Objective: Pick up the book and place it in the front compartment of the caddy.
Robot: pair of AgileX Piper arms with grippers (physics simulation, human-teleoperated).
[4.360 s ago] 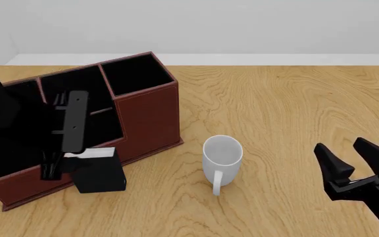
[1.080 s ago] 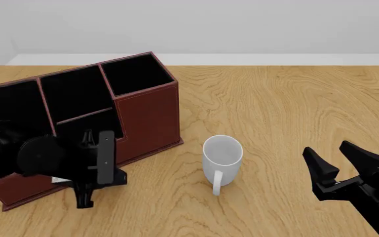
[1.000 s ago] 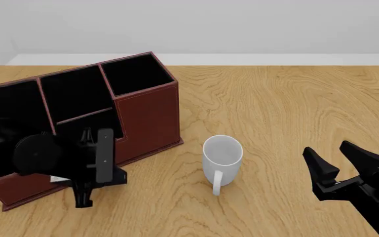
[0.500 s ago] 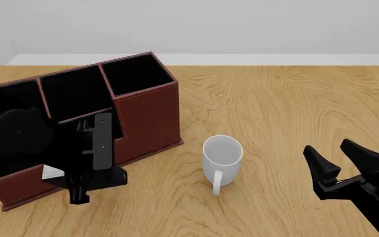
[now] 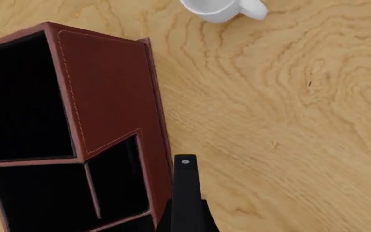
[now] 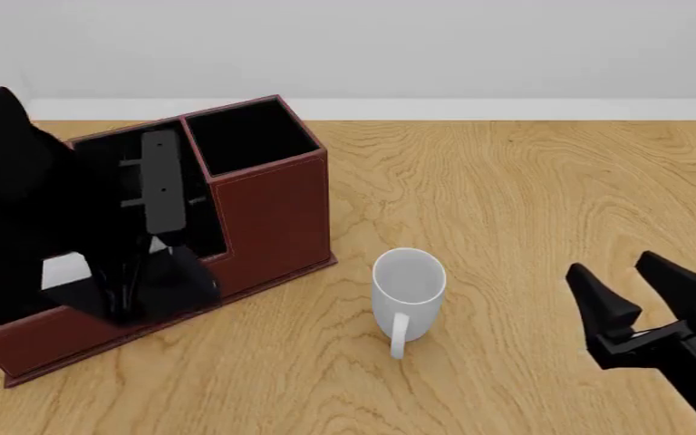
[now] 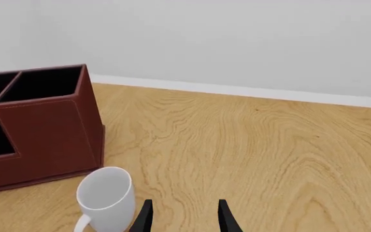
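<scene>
In the front view my left gripper [image 6: 130,288] is shut on the book [image 6: 184,279], a black hardcover whose white page edge [image 6: 64,270] faces left. The book hangs tilted over the low front compartment of the reddish-brown caddy [image 6: 271,210], partly covering its front wall. I cannot tell whether book and caddy touch. The left wrist view looks down on the caddy [image 5: 108,92], with one black finger [image 5: 185,189] beside its stepped wall. My right gripper [image 6: 652,299] stands open near the table's front right edge with nothing between its fingers. It also shows open in its own view [image 7: 185,218].
A white mug [image 6: 408,288] stands upright on the wooden table, right of the caddy and left of my right gripper. The mug [image 7: 105,195] sits close ahead of the right fingers, and the mug [image 5: 221,7] shows again beyond the caddy [image 7: 44,123].
My left arm has lifted the book from the table in front of the caddy, up and back over the front compartment. The right gripper has barely moved.
</scene>
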